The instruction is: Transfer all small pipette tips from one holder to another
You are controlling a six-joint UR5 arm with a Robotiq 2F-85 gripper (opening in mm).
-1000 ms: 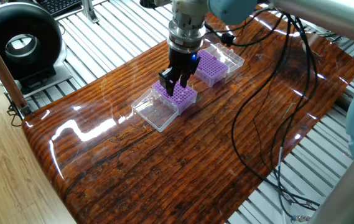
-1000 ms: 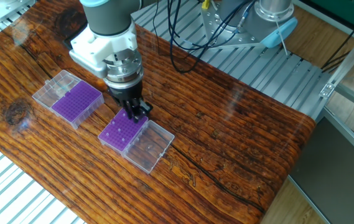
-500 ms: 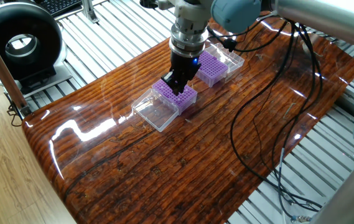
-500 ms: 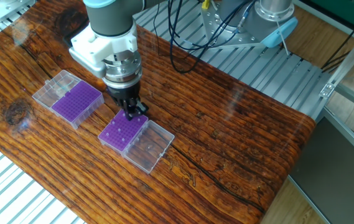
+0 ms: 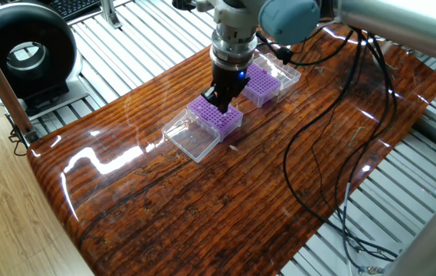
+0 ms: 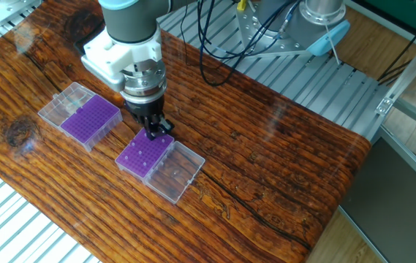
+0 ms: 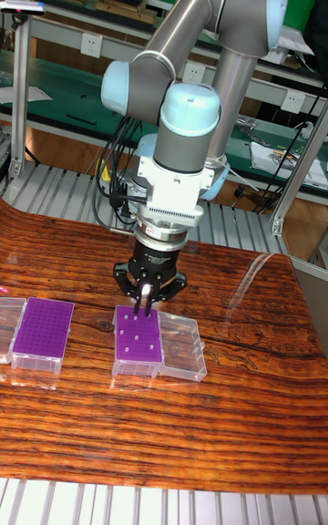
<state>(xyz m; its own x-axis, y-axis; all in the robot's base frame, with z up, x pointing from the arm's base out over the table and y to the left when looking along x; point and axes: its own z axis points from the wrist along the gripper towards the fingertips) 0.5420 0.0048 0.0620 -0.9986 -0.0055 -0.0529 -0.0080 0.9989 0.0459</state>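
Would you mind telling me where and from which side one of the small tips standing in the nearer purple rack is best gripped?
Grip the exposed top end of a tip, coming straight down from above. The tips stand upright in the holes of the purple rack, so only their tops show. The pincer already hangs vertically over the rack's back edge.

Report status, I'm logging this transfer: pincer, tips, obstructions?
Pincer slightly open, down at near purple rack. Tip grip unconfirmed. Second rack apart. Nothing blocking.
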